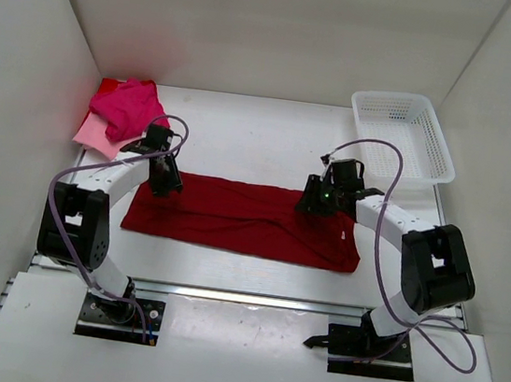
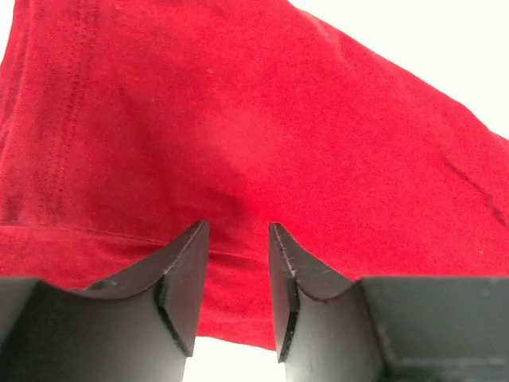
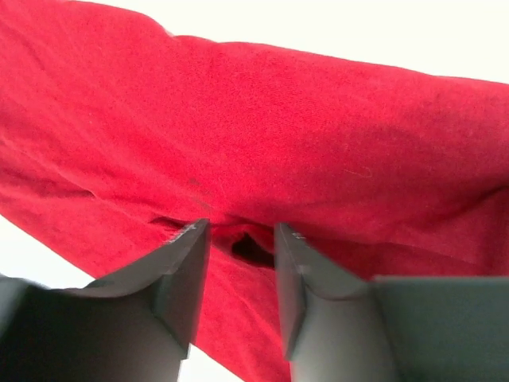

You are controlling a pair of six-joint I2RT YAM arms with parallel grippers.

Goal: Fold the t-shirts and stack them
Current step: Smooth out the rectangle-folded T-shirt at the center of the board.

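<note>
A dark crimson t-shirt [image 1: 242, 218] lies as a long folded strip across the middle of the table. My left gripper [image 1: 164, 184] stands over its far left edge. In the left wrist view this gripper [image 2: 238, 227] is open, the red cloth [image 2: 238, 119] flat below and nothing between the fingers. My right gripper [image 1: 315, 204] is over the far right edge. In the right wrist view it [image 3: 241, 226] is open too, with a small raised fold of the cloth [image 3: 318, 143] at its tips. A hot pink t-shirt [image 1: 133, 104] lies crumpled on a pale pink one [image 1: 93, 137] at the back left.
A white mesh basket [image 1: 392, 97] stands at the back right corner. White walls close the table on three sides. The arm bases are bolted at the near edge.
</note>
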